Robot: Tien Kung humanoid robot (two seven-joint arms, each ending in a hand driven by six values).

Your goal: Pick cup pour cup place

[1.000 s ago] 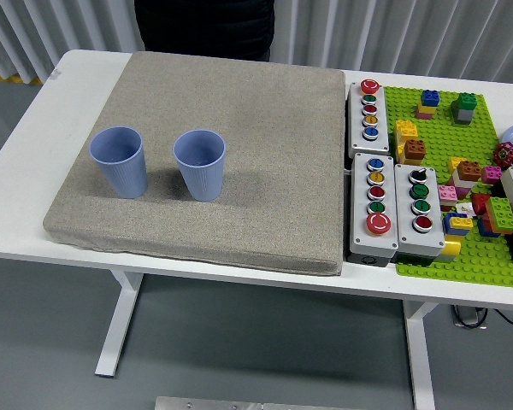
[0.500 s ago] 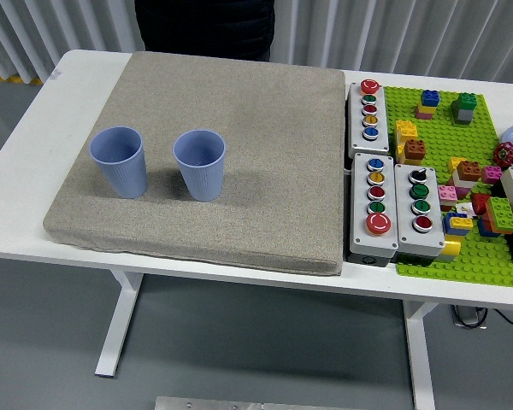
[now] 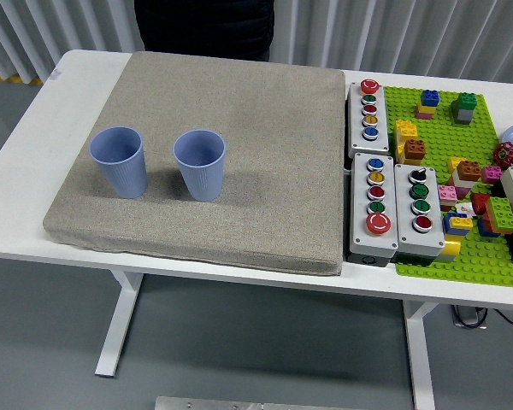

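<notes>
Grey-beige fabric mat [image 3: 239, 154] covering the left and middle of the white table [image 3: 17, 162], its near edge just short of the table's near edge and its left edge leaving a bare white strip. Two blue ribbed cups stand upright on the mat's left half: the left cup [image 3: 119, 161] near the mat's left edge, the right cup [image 3: 200, 165] just beside it, the two apart and not touching. Their mouths face up; whether either holds anything cannot be told. The mat is bare to the right of and behind the cups. Beside the mat's right edge stand three grey button boxes: one at the far side [image 3: 368, 118], two side by side nearer [image 3: 375, 207] [image 3: 420, 210]. Right of these lies a green baseplate [image 3: 479, 265] with coloured bricks, running to the picture's right border. A person in dark clothing [image 3: 205, 26] stands at the far edge. Neither robot hand is in view, so their state cannot be told.
</notes>
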